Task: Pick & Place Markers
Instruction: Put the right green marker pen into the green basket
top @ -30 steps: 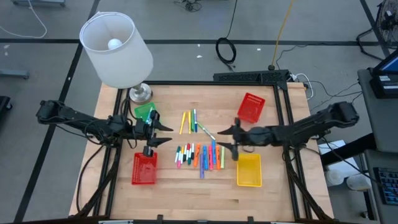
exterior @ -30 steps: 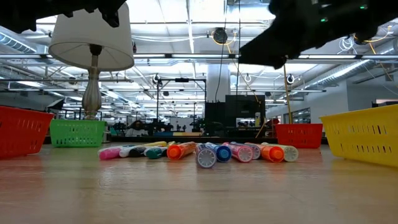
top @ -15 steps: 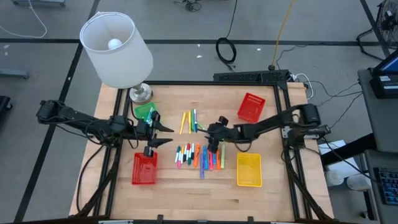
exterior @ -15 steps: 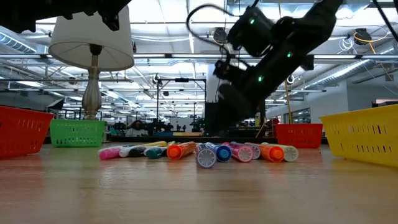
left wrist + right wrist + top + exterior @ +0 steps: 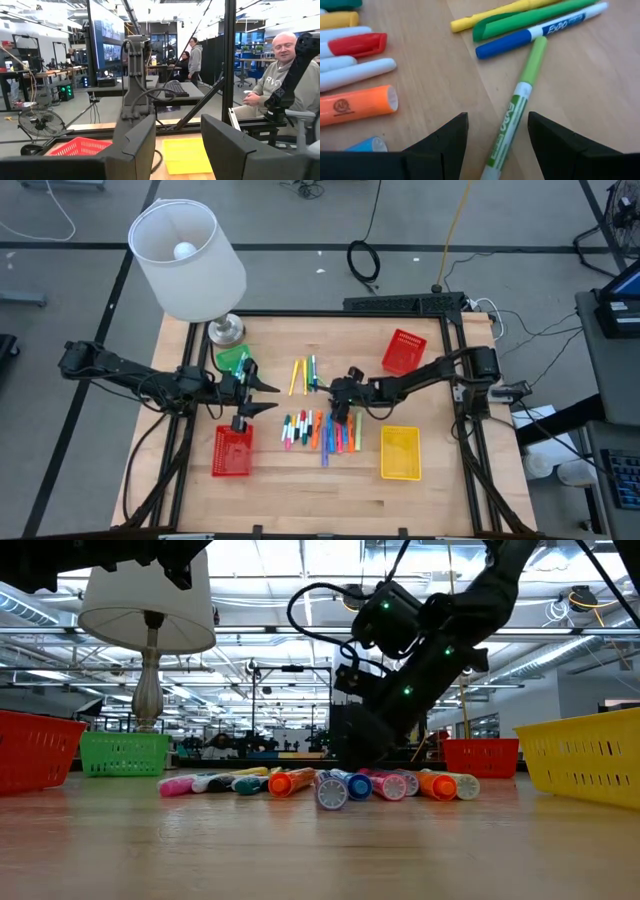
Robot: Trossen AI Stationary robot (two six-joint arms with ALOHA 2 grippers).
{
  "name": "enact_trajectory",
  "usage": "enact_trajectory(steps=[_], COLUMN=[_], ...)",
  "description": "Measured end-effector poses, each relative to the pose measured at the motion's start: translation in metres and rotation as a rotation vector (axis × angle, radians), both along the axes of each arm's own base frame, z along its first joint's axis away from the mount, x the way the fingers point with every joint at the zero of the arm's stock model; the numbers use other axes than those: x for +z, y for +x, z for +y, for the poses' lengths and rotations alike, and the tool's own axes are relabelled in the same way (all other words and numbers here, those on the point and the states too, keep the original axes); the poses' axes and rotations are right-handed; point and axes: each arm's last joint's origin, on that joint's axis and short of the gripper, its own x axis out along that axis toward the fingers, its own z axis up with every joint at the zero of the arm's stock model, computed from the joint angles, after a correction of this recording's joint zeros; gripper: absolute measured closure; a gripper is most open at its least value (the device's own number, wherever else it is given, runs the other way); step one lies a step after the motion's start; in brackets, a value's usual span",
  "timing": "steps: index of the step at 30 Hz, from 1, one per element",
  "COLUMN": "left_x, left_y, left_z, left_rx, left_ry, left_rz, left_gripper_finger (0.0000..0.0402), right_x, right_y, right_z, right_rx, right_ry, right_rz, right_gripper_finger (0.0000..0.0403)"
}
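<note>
The markers [image 5: 320, 430] lie in a row at the table's middle, with a few more [image 5: 303, 374] just beyond them. A green-and-white marker [image 5: 512, 120] lies flat by itself, next to a yellow, a green and a blue one. My right gripper [image 5: 497, 116] is open and low over it, one finger on either side, touching nothing; in the high view my right gripper [image 5: 338, 402] tips down at the row's far side. My left gripper [image 5: 272, 397] waits open above the table's left part, near the green basket [image 5: 232, 360].
A red basket [image 5: 232, 450] stands at the near left, another red basket [image 5: 403, 352] at the far right, and a yellow basket [image 5: 400, 452] at the near right. A lamp [image 5: 190, 260] stands at the far left corner. People [image 5: 280, 65] are beyond the table.
My right arm has swung from the table's right side toward its middle, tipped its gripper downward and lowered it over the single green-and-white marker. The markers have stayed where they lay.
</note>
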Motion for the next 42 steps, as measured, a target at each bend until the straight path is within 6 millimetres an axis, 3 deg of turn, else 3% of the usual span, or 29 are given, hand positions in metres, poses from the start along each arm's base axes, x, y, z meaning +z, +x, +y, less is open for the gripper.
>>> enact_trajectory(steps=[3, 8, 22, 31, 36, 42], left_x=[0.0, 0.0, 0.0, 0.0, 0.0, -0.002], left_y=[0.0, 0.0, 0.0, 0.0, 0.0, 0.0], left_z=[0.0, 0.0, 0.0, 0.0, 0.0, 0.0], left_rx=[0.0, 0.0, -0.001, -0.001, -0.001, 0.002], left_ry=[0.0, 0.0, -0.003, -0.002, -0.002, 0.005], left_rz=[0.0, 0.0, 0.0, 0.001, 0.002, 0.025], left_gripper_finger=[0.0236, 0.0236, 0.0236, 0.0236, 0.0236, 0.0236], right_x=[0.0, -0.002, -0.008, -0.008, 0.009, 0.051], right_y=[0.0, -0.003, -0.009, -0.01, -0.014, -0.023], right_z=[-0.006, -0.009, -0.013, -0.013, -0.011, 0.008], right_rx=[0.017, 0.005, 0.011, 0.062, 0.082, 0.137], right_ry=[0.108, 0.11, 0.079, 0.047, 0.034, -0.009], right_rz=[-0.01, 0.026, 0.104, 0.134, 0.107, 0.032], right_gripper_finger=[0.0207, 0.0223, 0.0386, 0.0383, 0.0386, 0.0384])
